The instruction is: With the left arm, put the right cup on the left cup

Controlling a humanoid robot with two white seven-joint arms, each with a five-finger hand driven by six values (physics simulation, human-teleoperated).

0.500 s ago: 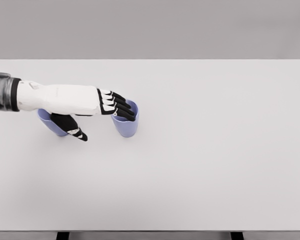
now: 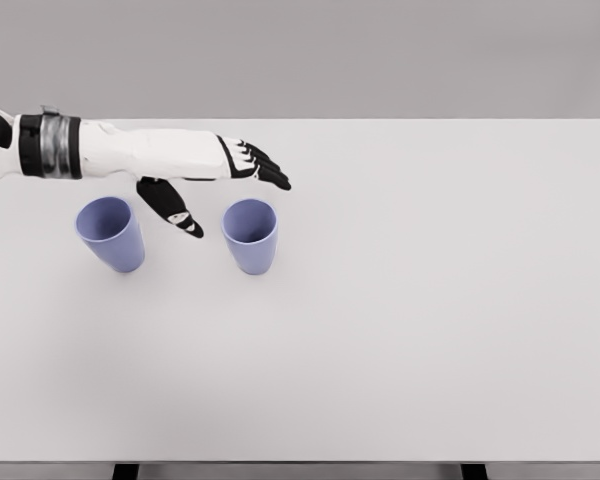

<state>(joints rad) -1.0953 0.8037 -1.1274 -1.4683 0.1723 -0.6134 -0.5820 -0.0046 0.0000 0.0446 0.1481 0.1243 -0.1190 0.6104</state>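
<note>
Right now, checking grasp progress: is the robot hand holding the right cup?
No, the left robot hand hovers open, apart from the right cup.

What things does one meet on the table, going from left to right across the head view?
Left cup → thumb of the left hand → right cup. The hand itself hangs above and behind both cups, open, holding nothing.

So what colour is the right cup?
Pale lavender-blue, plain with no pattern; the right plastic cup shows clearly in the head view.
</note>
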